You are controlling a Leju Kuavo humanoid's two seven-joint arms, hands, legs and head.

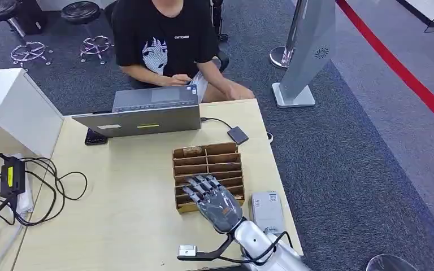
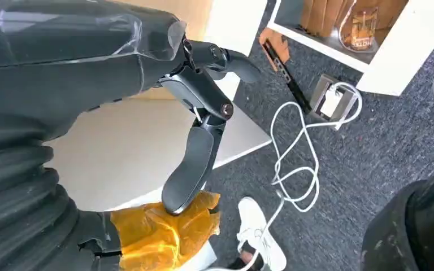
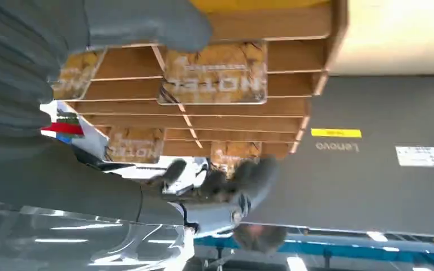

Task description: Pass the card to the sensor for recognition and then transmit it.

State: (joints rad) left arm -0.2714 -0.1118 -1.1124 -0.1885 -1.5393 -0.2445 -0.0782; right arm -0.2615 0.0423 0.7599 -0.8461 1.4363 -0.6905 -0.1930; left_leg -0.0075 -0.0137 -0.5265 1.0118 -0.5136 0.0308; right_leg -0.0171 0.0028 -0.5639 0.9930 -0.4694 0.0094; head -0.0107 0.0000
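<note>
Hovering right hand (image 1: 213,199) over slotted wooden card rack (image 1: 208,161).

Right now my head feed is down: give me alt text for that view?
The robot's right hand, fingers spread, hovers over the near rows of a wooden slotted card box on a light wooden table. A grey card reader lies right of it; behind the box, a person works at a grey laptop.

Table (image 1: 135,214): our card rack (image 1: 208,159) mid-right, sensor (image 1: 267,212) just right
Behind rack: laptop (image 1: 147,113)
Left edge: cables (image 1: 45,192)
</note>
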